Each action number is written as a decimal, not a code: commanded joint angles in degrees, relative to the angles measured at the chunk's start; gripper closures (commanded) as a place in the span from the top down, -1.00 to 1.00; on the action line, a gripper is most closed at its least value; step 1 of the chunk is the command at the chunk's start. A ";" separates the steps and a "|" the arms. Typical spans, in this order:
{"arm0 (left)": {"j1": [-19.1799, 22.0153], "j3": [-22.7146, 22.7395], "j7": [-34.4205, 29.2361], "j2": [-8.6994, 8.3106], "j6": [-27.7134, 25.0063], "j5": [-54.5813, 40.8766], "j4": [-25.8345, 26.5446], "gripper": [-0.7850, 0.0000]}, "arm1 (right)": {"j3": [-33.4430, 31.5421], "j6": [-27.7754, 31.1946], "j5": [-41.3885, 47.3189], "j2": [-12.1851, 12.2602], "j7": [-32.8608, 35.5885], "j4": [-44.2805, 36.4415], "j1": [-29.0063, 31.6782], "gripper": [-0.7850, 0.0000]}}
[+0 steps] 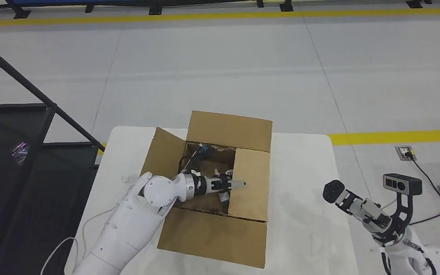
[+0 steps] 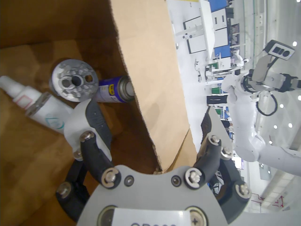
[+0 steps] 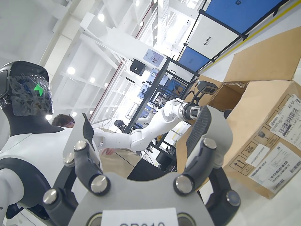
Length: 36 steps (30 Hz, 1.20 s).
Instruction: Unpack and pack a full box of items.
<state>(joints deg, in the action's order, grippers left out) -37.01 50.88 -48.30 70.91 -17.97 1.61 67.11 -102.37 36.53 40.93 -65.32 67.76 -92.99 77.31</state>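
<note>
Box (image 1: 230, 130) open on the counter (image 1: 302, 206), outer flaps spread, one side flap (image 1: 251, 182) leaning in over the opening. Left pincer (image 1: 230, 184) down in the mouth of the box, at the free edge of that flap. From the left wrist: pincer (image 2: 151, 111) spread wide and gripping nothing, the flap (image 2: 145, 59) standing in the gap, one finger on the inner side of the box, the other on the flap's outer face; touching the cardboard or not, impossible to tell. On the floor of the box, past the inner finger: a white bottle (image 2: 40, 108) lying on its side, a grey metal disc (image 2: 74, 83) with holes in its face just beside it, and a blue can (image 2: 115, 92), also lying down, its end partly hidden behind the flap. Right pincer (image 1: 335, 191) well apart from the box, off its right side, above the counter. From the right wrist: pincer (image 3: 145, 118) likewise wide open and empty, with the labelled side wall of the box (image 3: 258, 142) farther off.
</note>
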 commanded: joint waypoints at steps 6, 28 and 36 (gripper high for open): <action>2.08 -2.72 -0.43 2.05 -5.83 -7.01 -3.98 1.00 | 0.27 0.30 0.37 0.54 -0.30 0.21 0.08 1.00; 6.14 -8.47 7.52 6.24 -7.29 -6.68 0.05 1.00 | -6.21 4.22 7.82 2.00 -4.21 -0.35 5.84 1.00; 11.04 -15.83 10.69 11.20 -5.64 -7.07 -6.49 1.00 | -10.45 3.94 11.62 2.40 -3.93 3.34 8.80 1.00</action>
<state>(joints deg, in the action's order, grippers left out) -26.70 36.22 -38.17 81.23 -23.80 -5.23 62.01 -112.34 40.64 51.98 -62.98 63.66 -90.56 86.15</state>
